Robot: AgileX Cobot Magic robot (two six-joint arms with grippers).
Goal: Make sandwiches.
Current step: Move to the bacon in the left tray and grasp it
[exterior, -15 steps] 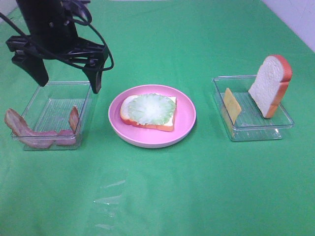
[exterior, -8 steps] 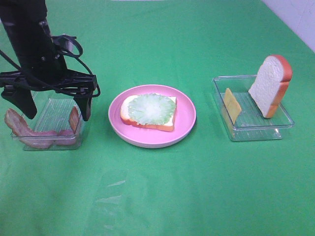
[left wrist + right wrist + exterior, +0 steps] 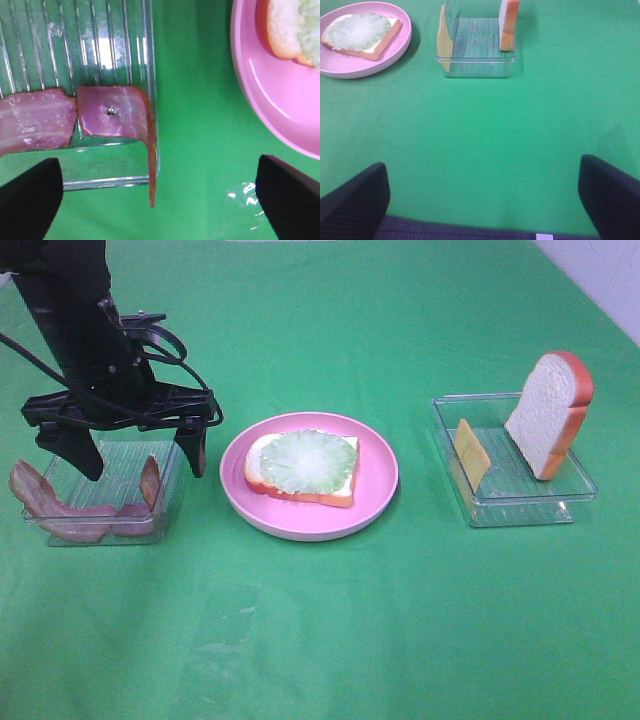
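**Station status: left hand over the bacon tray, right hand parked**

1. Left hand. I see the left hand (image 3: 143,465) (image 3: 160,200) hanging over the left tray (image 3: 112,445) (image 3: 100,45), fingers spread wide and released, with nothing between them. From the high camera, one finger stands over the tray's outer part. The other stands at the wall that faces the plate (image 3: 378,480) (image 3: 280,110).

2. Bacon. The bacon strips (image 3: 70,520) (image 3: 112,112) lie in the near end of the left tray. One strip drapes over the tray's outer wall, and another bends up against the wall on the plate side. In the left wrist camera that bent strip sits between the two fingers and ahead of their tips. No finger touches it.

3. Open sandwich. A bread slice (image 3: 335,492) lies flat on the plate with the lettuce (image 3: 305,460) (image 3: 360,27) on top. It sits just beside the left hand, apart from it.

4. Right tray. The right tray (image 3: 510,502) (image 3: 475,67) holds the cheese square (image 3: 472,453) (image 3: 443,37), leaning on the wall nearest the plate. It also holds a second bread slice (image 3: 550,410) (image 3: 509,25), standing tilted against the opposite side.

5. Right hand. The right hand (image 3: 482,200) is out of the high camera's view. Its own camera shows the fingers fully apart and released, grasping nothing. It is above bare green bench (image 3: 400,620), well apart from the right tray and the plate.
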